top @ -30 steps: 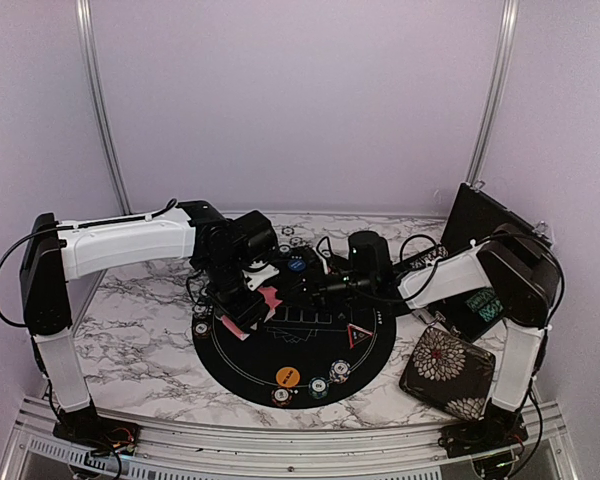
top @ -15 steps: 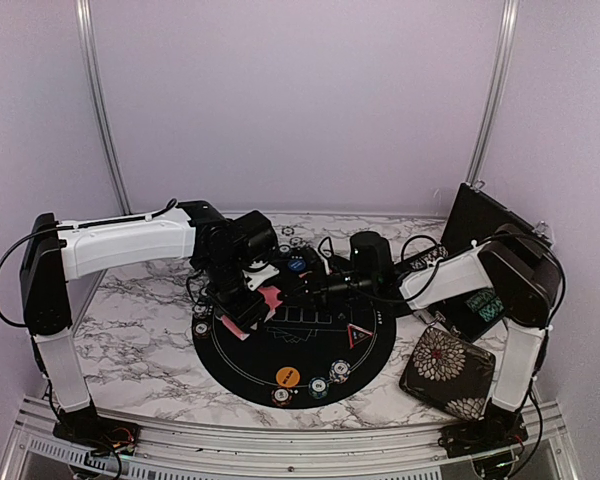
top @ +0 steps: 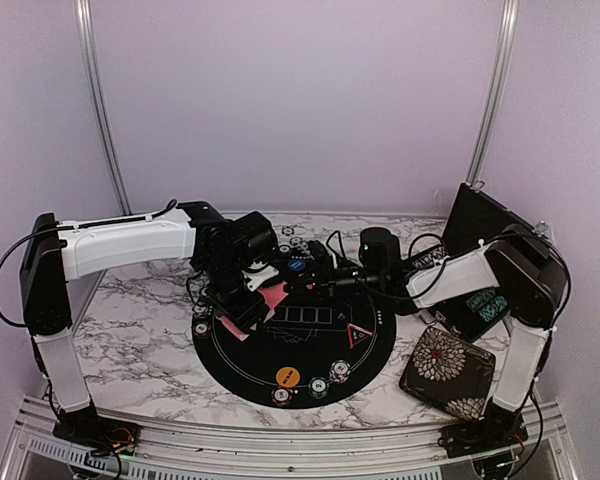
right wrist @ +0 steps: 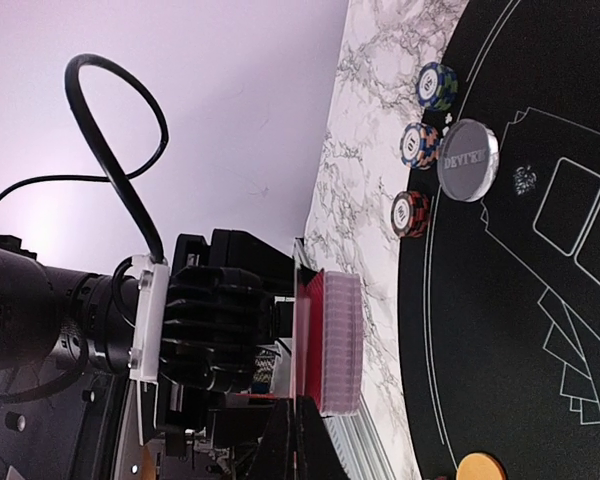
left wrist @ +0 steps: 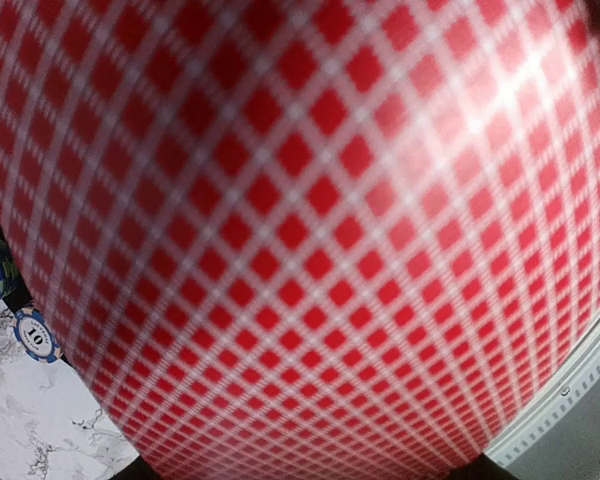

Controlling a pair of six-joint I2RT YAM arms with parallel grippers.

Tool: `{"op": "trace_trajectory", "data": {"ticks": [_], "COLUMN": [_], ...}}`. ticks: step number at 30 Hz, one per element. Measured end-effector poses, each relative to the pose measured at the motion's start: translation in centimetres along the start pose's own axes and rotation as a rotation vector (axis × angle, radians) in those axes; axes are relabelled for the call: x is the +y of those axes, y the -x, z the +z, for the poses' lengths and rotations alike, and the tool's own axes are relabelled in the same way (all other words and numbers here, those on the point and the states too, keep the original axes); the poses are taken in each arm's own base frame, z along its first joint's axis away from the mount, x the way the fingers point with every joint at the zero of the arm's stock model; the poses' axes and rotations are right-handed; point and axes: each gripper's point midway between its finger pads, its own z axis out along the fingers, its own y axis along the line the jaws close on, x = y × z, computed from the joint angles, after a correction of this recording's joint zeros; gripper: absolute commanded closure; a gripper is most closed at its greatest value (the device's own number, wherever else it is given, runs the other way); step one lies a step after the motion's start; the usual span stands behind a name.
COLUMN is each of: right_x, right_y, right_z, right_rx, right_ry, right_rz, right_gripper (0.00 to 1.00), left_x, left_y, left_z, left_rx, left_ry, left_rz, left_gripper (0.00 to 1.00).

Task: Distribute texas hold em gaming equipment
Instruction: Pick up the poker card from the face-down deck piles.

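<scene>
From above we see the left gripper (top: 252,300) clamped on a deck of red-backed cards (top: 271,297) over the left side of the round black mat (top: 300,350). Its own camera shows only the card back. The right gripper (top: 315,277), jaws together, sits just beside the deck; only its camera shows the stacked card edges.

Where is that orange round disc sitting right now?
In the top view, the orange round disc lies near the front edge of the black round felt mat, just left of small stacks of striped poker chips.
</scene>
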Motion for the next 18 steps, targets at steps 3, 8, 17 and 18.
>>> {"op": "trace_trajectory", "data": {"ticks": [3, 8, 17, 18], "right_x": [-0.2, 0.1, 0.2, 0.1], "right_y": [-0.1, 0.0, 0.5, 0.6], "right_z": [-0.5, -1.2, -3.2, -3.5], "right_rx": [-0.005, -0.017, -0.053, -0.058], "right_ry": [-0.005, -0.001, 0.001, -0.001], "right_rz": [0.008, 0.008, 0.011, 0.012], "right_gripper": [1.00, 1.00, 1.00, 1.00], "left_x": [0.0, 0.1, 0.5, 0.6], "left_y": [-0.1, -0.6, -1.3, -1.5], "left_z": [0.1, 0.5, 1.0, 1.0], "left_rx": [0.003, 0.021, 0.038, 0.038], "left_ry": [0.001, 0.004, 0.017, 0.020], "left_rz": [-0.002, -0.012, -0.039, -0.042], "left_gripper": [0.54, 0.54, 0.54, 0.54]}}
